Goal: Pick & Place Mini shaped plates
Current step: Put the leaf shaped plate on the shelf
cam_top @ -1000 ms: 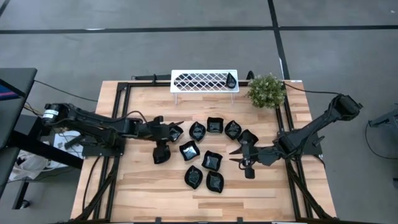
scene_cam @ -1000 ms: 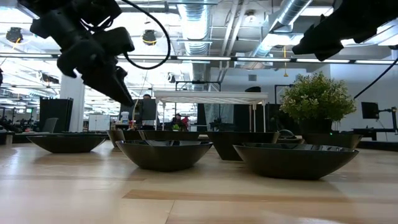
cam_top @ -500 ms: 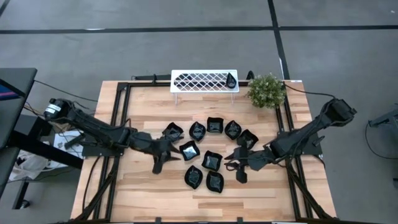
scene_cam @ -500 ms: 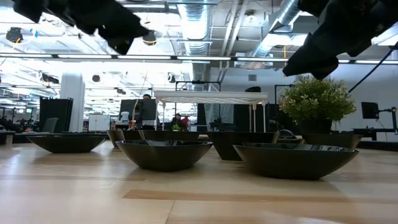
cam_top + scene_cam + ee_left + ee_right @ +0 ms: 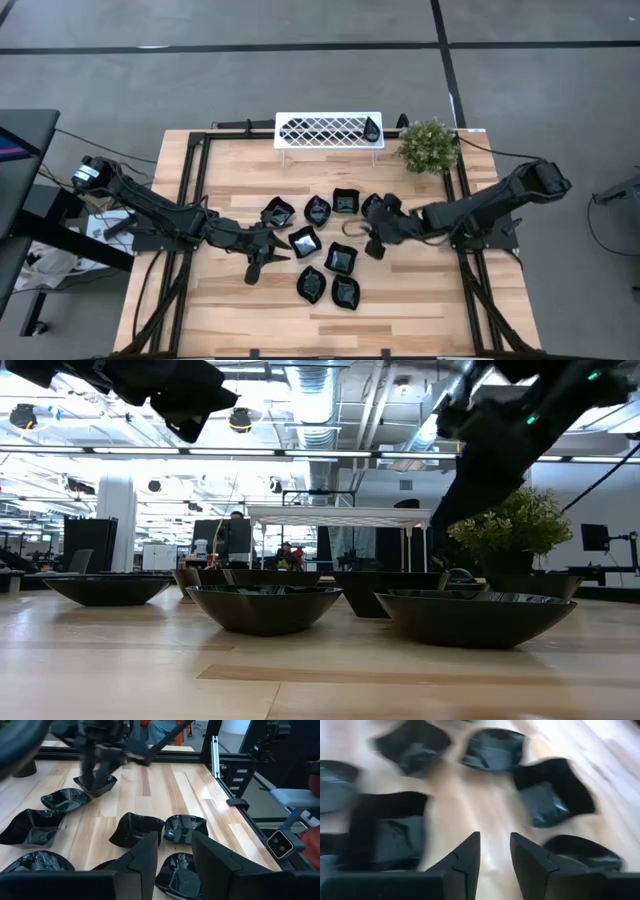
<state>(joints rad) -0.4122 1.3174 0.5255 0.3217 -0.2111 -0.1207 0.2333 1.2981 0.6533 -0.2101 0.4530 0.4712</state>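
Mini shaped plates (image 5: 340,262) lie clustered between both empty hands, left (image 5: 262,262) and right (image 5: 372,235), seemingly slightly parted.

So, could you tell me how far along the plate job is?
One plate already sits on the white rack. Nothing is in hand: the left gripper and right gripper hover empty over the cluster. Nine or so plates remain on the table.

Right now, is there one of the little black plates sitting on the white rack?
Yes, in the high view one small black plate sits at the end of the white rack nearest the potted plant.
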